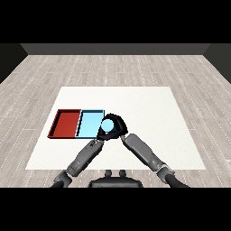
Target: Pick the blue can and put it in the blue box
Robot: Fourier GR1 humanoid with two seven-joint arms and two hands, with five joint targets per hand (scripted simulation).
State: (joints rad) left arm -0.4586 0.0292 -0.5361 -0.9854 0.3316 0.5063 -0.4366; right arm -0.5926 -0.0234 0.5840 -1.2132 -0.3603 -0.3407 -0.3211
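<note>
On the white bench (149,131), going from left to right, the first thing is the red tray (65,123), which shows only its own red floor and takes no part in the job. Touching its right side lies the light blue tray (88,122), the place where the can is meant to end up; its floor also looks bare as far as can be seen.

Just past that tray's right wall the two forearms meet. Coming up from the lower left, the left hand (100,136) sits close under the can, by the tray's near right corner, but whether its fingers are straight or curled cannot be told, since it is largely lost against the other black hand. The blue can (107,126) shows as a pale blue round top at the tray's right edge, over the wall or just beside it rather than clearly inside. The right hand (117,125) is curled round it, with black fingers wrapping its far and right sides.

By my judgement the picking is done and the carry is nearly over: the can is held at the brink of the blue tray. What is left is a short shift leftward over the tray floor, lowering it, and letting go.
</note>
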